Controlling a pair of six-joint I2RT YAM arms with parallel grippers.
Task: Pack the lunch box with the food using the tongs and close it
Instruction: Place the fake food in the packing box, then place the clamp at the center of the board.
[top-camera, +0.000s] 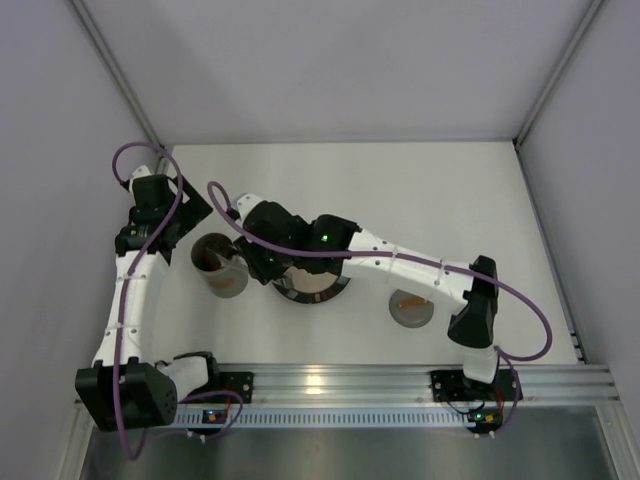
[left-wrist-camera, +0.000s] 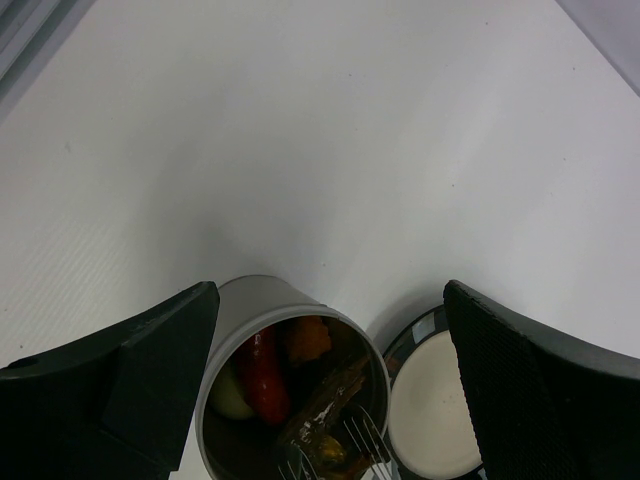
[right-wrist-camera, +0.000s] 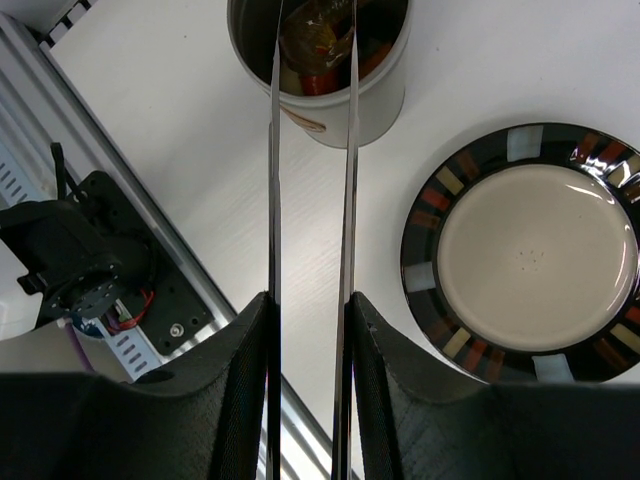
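Observation:
The lunch box (left-wrist-camera: 240, 310) stands open, a grey cylinder (top-camera: 222, 272) left of the plate. Inside lie a red sausage (left-wrist-camera: 262, 375), an orange piece (left-wrist-camera: 306, 340) and a white lump (left-wrist-camera: 230, 398). My right gripper (right-wrist-camera: 310, 310) is shut on the tongs (right-wrist-camera: 273, 180), whose slim arms reach into the lunch box (right-wrist-camera: 340, 105). Their tips pinch a brown piece (left-wrist-camera: 325, 400) just inside the rim. My left gripper (left-wrist-camera: 330, 300) is open above and beside the box, one finger on each side; I cannot tell whether they touch it. The lid (top-camera: 410, 307) with its orange-brown handle lies to the right.
A round black-rimmed plate (right-wrist-camera: 420, 270) with a bare beige centre sits right of the lunch box, partly under my right arm (top-camera: 400, 265). The aluminium rail (top-camera: 330, 380) and the arm bases run along the near edge. White walls enclose the table.

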